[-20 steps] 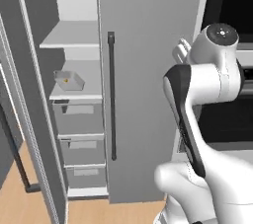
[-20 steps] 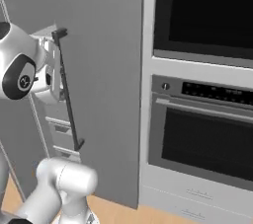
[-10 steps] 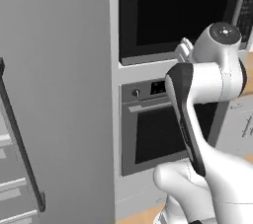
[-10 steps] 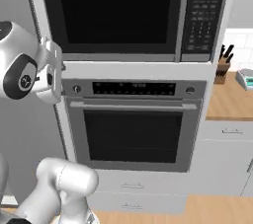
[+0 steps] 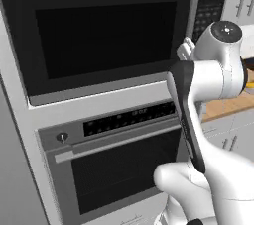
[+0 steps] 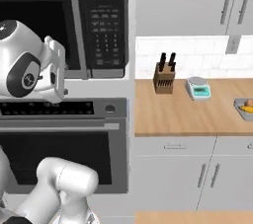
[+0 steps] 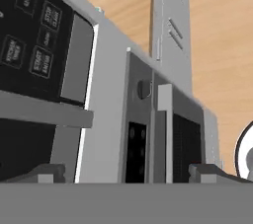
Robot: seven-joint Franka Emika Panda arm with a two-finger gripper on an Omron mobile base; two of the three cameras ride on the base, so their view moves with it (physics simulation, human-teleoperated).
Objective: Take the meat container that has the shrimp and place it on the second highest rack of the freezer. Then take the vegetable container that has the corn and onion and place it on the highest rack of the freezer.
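Here the gripper is seen empty, its jaws spread wide, pointed at the oven and microwave stack. The vegetable container is found far to the right on the counter, well apart from the gripper; its long axis cannot be judged. Keypad writing can be read in the hand view.

Black-glass wall oven, microwave above, wooden counter, knife block, scale
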